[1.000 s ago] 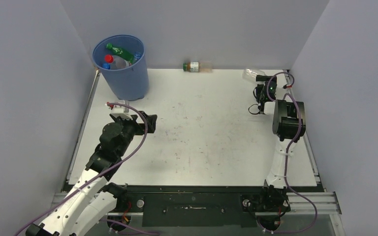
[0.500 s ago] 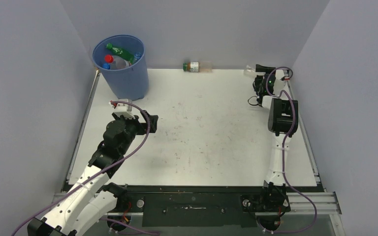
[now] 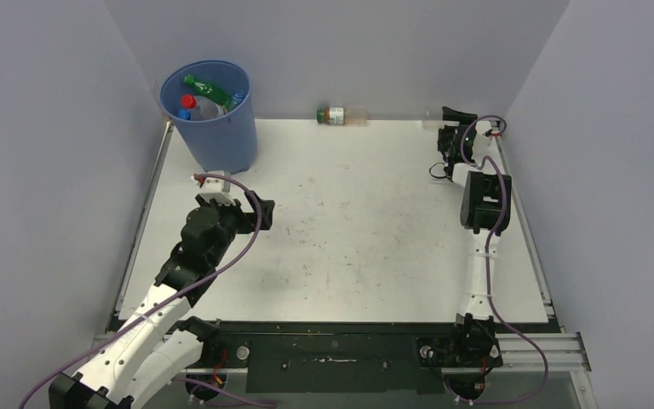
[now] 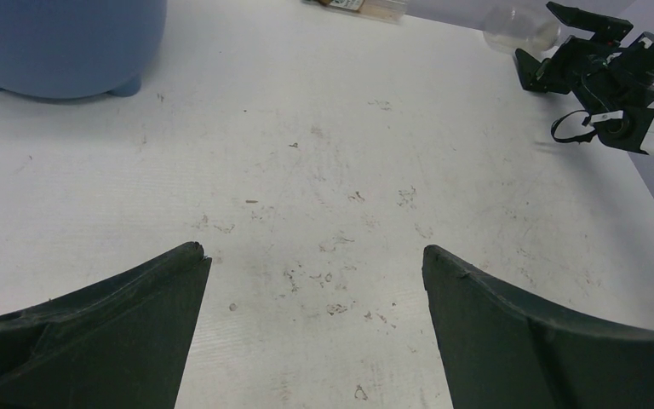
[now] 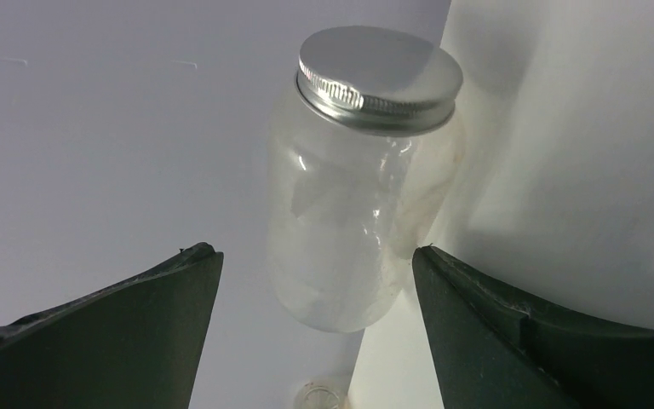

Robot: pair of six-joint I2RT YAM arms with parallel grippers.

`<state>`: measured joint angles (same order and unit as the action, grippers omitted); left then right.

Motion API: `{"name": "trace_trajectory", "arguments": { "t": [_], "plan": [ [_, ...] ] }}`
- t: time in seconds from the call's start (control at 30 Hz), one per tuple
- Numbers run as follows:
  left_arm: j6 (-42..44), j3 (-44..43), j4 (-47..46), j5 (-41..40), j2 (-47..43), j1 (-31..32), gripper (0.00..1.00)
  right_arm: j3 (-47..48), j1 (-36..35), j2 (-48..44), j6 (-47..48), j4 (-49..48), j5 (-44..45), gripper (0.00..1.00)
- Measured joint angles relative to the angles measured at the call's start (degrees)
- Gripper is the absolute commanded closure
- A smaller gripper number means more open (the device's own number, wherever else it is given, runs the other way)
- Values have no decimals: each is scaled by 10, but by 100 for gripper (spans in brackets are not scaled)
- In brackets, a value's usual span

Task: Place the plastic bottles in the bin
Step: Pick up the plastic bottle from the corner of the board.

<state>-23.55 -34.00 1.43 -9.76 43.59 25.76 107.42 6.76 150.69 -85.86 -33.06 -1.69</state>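
Right wrist, not top: silver-capped clear bottle (image 5: 349,196) btwn spread right pincer (image 5: 315,251); left pincer (image 4: 315,251) spread too.

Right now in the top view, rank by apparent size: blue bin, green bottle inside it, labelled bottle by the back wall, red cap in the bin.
1. blue bin, by far.
2. green bottle and labelled bottle: look alike in length, so no ranking; the green one sits higher, nearer the camera.
3. red cap.

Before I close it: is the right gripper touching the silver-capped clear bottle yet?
Cannot tell. In the right wrist view the clear bottle shows between the right gripper's open fingers: a gap at one fingertip, but the other borders its edge.
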Motion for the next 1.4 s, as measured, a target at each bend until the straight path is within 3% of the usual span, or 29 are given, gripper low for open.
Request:
{"name": "trace_trajectory", "arguments": {
  "t": [0.27,0.43,0.57,0.8,0.93,1.13,1.4],
  "plan": [
    [0,0,0,0,12,-4,4,74,0,44,-14,24,-7,21],
    [0,0,0,2,17,-7,4,105,0,60,-18,30,-14,13],
    [0,0,-2,5,18,-8,4,122,0,67,-10,37,-24,12],
    [0,0,-4,10,20,-9,4,131,0,75,-1,43,-37,41],
    [0,0,-5,11,20,-9,4,110,0,76,-4,18,-40,52],
    [-1,0,-7,15,19,-11,4,40,0,51,-19,-44,-46,61],
    [-5,6,-11,17,-8,-11,4,-118,0,-36,-11,-89,-63,63]
  ]
}}
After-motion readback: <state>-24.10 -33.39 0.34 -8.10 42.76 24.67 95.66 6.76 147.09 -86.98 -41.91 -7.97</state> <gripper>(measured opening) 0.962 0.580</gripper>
